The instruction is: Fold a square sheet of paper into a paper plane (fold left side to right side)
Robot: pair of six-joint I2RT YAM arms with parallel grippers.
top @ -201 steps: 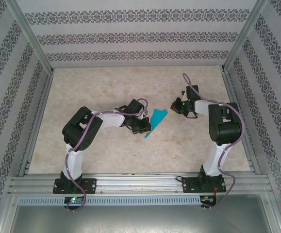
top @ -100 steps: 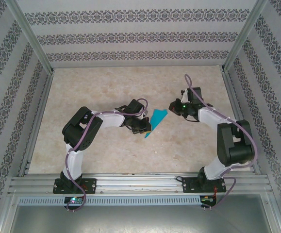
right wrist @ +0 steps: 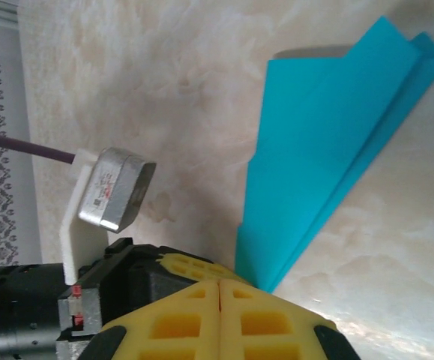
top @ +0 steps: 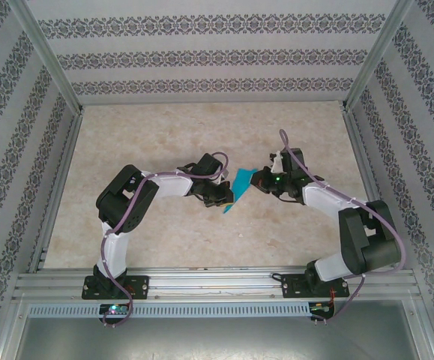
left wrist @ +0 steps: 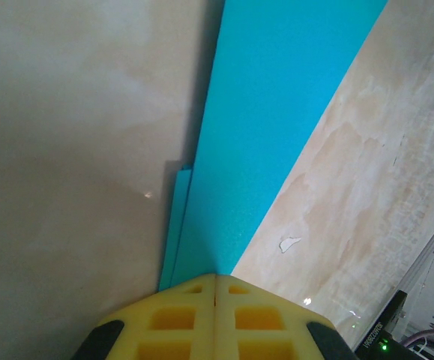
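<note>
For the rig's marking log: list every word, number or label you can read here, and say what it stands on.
No text here is legible.
Label on the silver module on the left wrist: dark print, too small and blurred to read.
Black part at the lower corner of the left wrist view: faint pale marks, too blurred to read.
Turquoise paper: blank, no print.

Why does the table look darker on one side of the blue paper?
Left wrist view: a broad grey shadow covers the table beside the paper plane, with one tiny glare speck. Right wrist view: a narrow shadow along the plane's top edge.
</note>
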